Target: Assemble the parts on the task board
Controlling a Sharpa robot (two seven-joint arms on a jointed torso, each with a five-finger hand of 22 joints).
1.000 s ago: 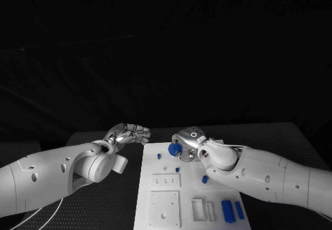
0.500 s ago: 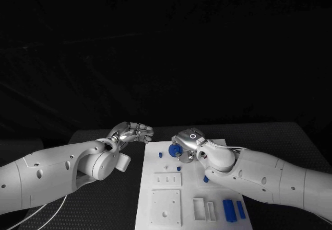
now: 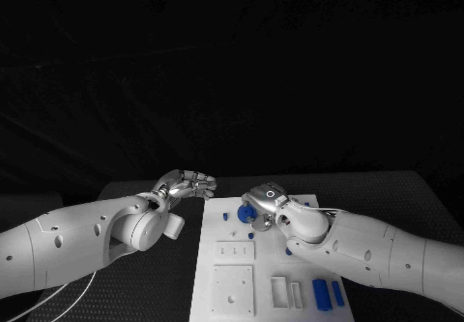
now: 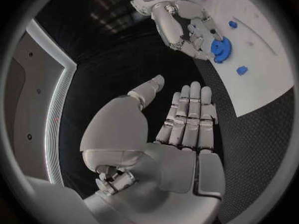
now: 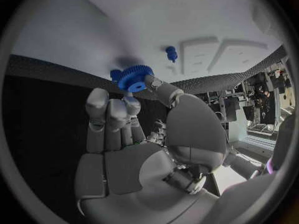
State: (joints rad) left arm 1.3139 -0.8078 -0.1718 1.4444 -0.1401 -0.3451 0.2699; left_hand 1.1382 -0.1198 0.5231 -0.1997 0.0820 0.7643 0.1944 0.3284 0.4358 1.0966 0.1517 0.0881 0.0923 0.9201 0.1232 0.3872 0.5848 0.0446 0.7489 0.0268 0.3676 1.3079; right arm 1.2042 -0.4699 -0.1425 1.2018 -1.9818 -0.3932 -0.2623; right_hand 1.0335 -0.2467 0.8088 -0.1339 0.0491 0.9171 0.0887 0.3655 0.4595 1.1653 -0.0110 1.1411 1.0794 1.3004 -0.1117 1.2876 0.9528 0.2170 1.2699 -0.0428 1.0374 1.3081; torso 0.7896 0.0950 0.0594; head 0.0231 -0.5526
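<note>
A toothed blue gear (image 5: 135,78), a flat disc with a round bore in its middle, is pinched at the fingertips of the right hand (image 3: 263,204) over the far part of the white board (image 3: 232,282). The right wrist view gives the fine teeth round its rim and the thumb pressed on its edge; the left wrist view gives the same gear (image 4: 220,47) face-on, held just above the board's edge (image 4: 261,79).

Beside the gear a short blue peg (image 5: 171,53) stands upright on the board, and another blue piece (image 5: 116,74) sits half hidden behind the gear. The head view adds what the wrist views do not: two long blue blocks (image 3: 322,294) lying side by side at the near right of the board, a small blue piece (image 3: 288,251) further in, and raised white squares with slots and holes (image 3: 233,251).

The board is smooth, matt plastic; the table (image 3: 155,282) under it is black with a fine woven grain.

The left hand (image 4: 181,129) holds nothing: its silver fingers lie straight and side by side, thumb apart, over the table left of the board.
</note>
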